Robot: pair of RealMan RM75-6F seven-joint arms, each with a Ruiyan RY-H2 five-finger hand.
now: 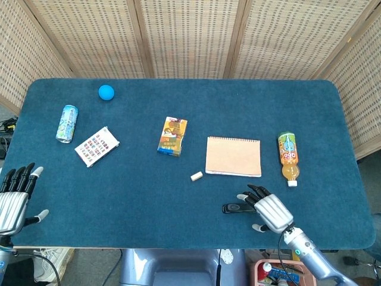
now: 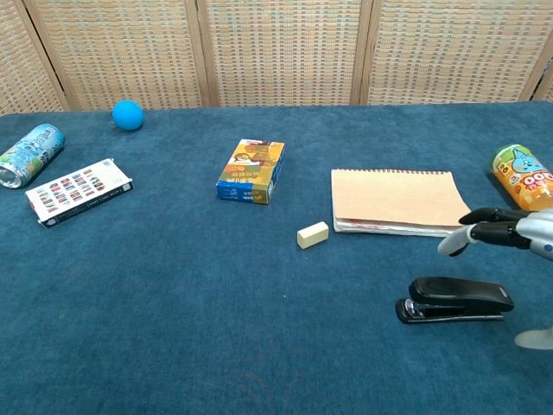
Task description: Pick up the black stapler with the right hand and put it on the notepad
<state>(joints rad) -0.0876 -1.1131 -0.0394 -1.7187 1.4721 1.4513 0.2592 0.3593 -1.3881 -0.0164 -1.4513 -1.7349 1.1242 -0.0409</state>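
Observation:
The black stapler (image 1: 233, 208) (image 2: 455, 299) lies flat on the blue table near its front edge. Behind it lies the tan spiral notepad (image 1: 233, 157) (image 2: 400, 200). My right hand (image 1: 269, 212) (image 2: 510, 232) hovers open over the stapler's right end, fingers spread and pointing left, holding nothing. In the chest view its fingers hang above the stapler with a gap between them. My left hand (image 1: 15, 199) stays open at the table's front left edge, far from everything.
An orange drink bottle (image 1: 288, 157) (image 2: 525, 187) lies right of the notepad. A small white eraser (image 1: 196, 176) (image 2: 313, 234) and a colourful box (image 1: 172, 136) (image 2: 251, 171) sit left of it. A card pack (image 1: 96, 146), a can (image 1: 66, 123) and a blue ball (image 1: 106, 92) lie far left.

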